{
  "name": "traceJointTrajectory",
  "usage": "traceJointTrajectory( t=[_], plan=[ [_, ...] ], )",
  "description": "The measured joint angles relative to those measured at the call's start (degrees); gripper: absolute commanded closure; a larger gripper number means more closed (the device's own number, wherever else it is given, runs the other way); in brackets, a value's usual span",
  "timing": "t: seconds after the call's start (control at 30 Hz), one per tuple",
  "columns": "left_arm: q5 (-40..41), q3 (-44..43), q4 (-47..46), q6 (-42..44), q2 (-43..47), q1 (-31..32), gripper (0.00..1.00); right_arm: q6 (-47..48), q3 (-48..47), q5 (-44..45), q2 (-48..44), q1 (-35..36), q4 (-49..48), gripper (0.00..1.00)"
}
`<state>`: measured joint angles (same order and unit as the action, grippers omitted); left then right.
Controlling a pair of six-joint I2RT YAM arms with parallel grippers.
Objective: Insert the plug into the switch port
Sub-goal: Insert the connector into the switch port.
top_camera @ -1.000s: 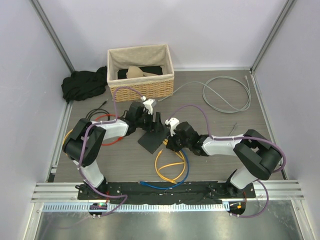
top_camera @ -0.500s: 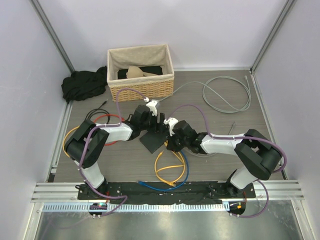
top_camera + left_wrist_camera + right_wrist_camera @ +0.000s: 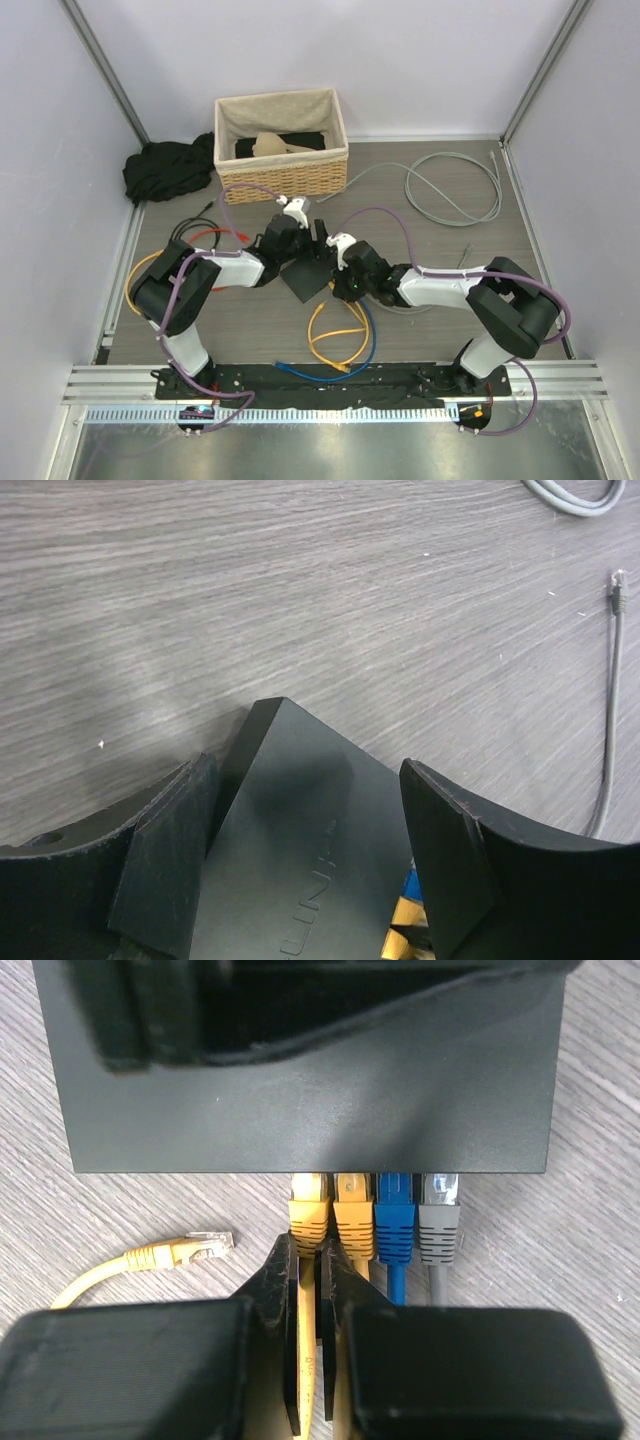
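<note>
The dark-grey switch (image 3: 303, 283) (image 3: 300, 870) (image 3: 300, 1110) lies flat between the two arms. My left gripper (image 3: 298, 250) (image 3: 305, 770) straddles one end of it, jaws wide, one finger on the back edge and the other on the socket edge. Several plugs sit in the sockets: two yellow, one blue (image 3: 396, 1215), one grey (image 3: 438, 1215). My right gripper (image 3: 338, 283) (image 3: 310, 1250) is shut on the yellow cable just behind the leftmost yellow plug (image 3: 309, 1208), which is in its socket. Another yellow plug (image 3: 185, 1250) lies loose on the table to the left.
A wicker basket (image 3: 282, 175) stands behind the arms, with black cloth (image 3: 165, 170) to its left. A grey cable (image 3: 455, 185) (image 3: 612, 680) coils at back right. Yellow and blue cable loops (image 3: 340, 335) lie in front of the switch, and red cable (image 3: 205, 240) at left.
My left wrist swung a little right over the switch, then back left. The right gripper stayed where it was. Neither gripper's opening visibly changed.
</note>
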<state>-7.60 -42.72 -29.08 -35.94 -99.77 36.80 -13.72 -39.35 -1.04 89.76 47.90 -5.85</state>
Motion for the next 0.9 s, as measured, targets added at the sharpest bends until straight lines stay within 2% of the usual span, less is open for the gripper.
traceJointTrajectory(
  t=[0.1,0.4,0.6,0.9],
  plan=[
    [0.96,-1.88,2.62,1.2,-0.81,-0.02,0.25,0.0,-0.57,-0.07,0.42,0.0,0.39,0.97],
    [2.54,-18.18,28.11,11.06,-6.12,1.11,0.24,-0.02,-0.85,0.24,0.5,0.0,1.01,0.79],
    [2.8,-19.91,33.27,10.84,-6.12,0.92,0.23,0.42,-2.38,-0.11,0.37,0.2,4.72,0.62],
    [1.79,-23.45,41.94,12.61,-6.1,-0.92,0.22,1.62,-7.45,1.66,0.26,-0.04,14.29,0.57]
  ],
)
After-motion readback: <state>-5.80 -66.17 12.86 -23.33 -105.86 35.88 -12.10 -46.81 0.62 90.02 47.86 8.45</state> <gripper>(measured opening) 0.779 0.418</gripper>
